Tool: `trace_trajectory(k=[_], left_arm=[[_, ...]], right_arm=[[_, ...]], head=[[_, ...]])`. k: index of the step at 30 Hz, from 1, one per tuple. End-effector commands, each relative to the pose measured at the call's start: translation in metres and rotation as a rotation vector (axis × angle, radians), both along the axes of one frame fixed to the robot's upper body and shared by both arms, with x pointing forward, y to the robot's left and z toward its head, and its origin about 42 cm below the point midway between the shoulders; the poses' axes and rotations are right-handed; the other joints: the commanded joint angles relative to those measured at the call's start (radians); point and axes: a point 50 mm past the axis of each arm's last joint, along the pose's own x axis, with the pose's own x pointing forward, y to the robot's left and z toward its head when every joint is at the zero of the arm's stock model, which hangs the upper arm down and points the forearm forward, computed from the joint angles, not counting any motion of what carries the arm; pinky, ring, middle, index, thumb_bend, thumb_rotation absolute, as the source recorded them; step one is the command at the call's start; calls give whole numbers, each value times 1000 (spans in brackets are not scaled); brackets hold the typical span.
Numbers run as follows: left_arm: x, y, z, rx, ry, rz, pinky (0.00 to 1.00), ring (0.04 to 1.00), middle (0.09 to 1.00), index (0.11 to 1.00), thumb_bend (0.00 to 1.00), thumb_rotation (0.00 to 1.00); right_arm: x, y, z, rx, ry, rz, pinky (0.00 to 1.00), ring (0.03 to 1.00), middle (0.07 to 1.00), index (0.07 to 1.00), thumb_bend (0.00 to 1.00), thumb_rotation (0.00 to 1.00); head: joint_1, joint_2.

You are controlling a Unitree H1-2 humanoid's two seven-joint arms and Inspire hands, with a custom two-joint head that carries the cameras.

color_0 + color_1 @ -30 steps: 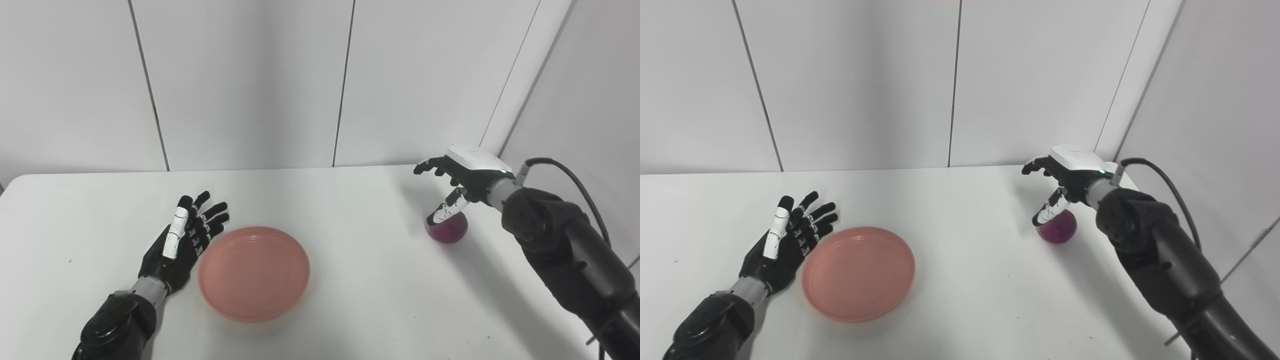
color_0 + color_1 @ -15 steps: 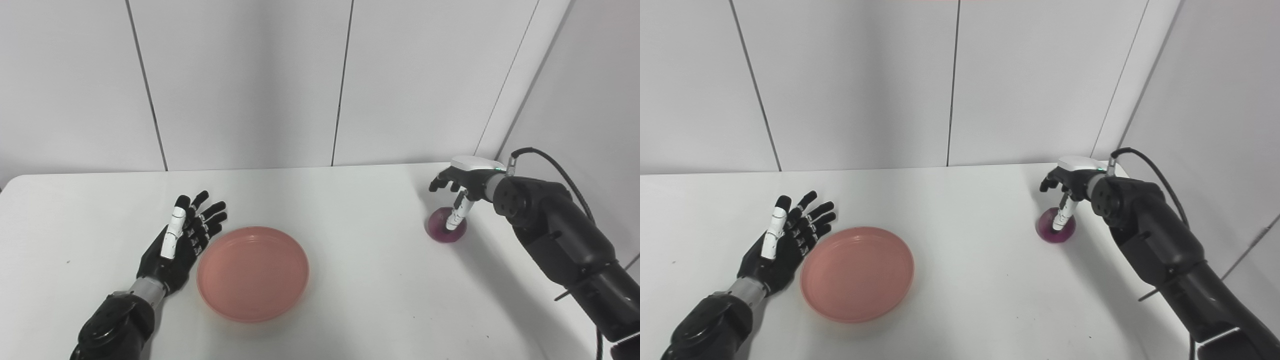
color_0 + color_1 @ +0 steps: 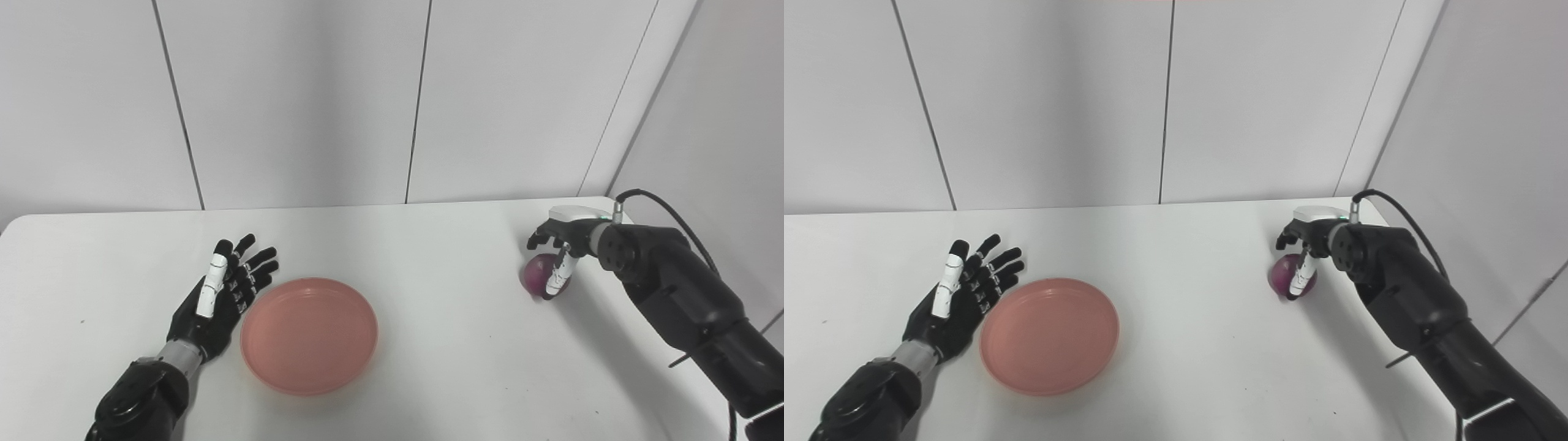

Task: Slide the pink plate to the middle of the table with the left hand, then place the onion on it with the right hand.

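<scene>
The pink plate (image 3: pixel 309 334) lies empty on the white table (image 3: pixel 429 367), left of the middle. My left hand (image 3: pixel 215 299) rests open just left of the plate's rim, fingers spread and palm toward the plate. It is very close to the rim, but contact is unclear. The purple onion (image 3: pixel 535 273) sits on the table at the far right. My right hand (image 3: pixel 565 237) covers it from above. Its fingers curl over the onion's top and back, and the thumb (image 3: pixel 556 277) presses its front right side.
White wall panels stand right behind the table's back edge (image 3: pixel 367 205). A side wall runs close along the table's right edge, near the onion. A black cable (image 3: pixel 667 214) loops from my right wrist.
My right hand came down from above the onion and its thumb moved to the onion's front right. The left hand and the plate stayed still. The view shifted slightly.
</scene>
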Motion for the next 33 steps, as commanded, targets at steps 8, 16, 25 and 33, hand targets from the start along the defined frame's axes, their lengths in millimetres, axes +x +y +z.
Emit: trace_trajectory(k=[8, 16, 25, 33], left_arm=[[-15, 4, -28, 28, 139, 11, 967, 902, 889, 1000, 740, 896], [-15, 4, -30, 27, 141, 8, 971, 905, 889, 1000, 746, 893], [-14, 5, -34, 24, 148, 10, 966, 901, 881, 1000, 749, 885], [-15, 5, -34, 27, 148, 9, 957, 897, 878, 1000, 751, 888]], right_arm=[[0, -2, 15, 22, -39, -18, 729, 859, 874, 797, 1000, 147], [0, -1, 12, 8, -34, -7, 717, 850, 867, 797, 1000, 157], [-1, 1, 0, -28, -41, 5, 667, 803, 836, 791, 1000, 162], [-1, 2, -5, -53, -49, 12, 628, 746, 803, 787, 977, 130]], head=[[0, 1], [4, 5], [7, 5], [7, 8]])
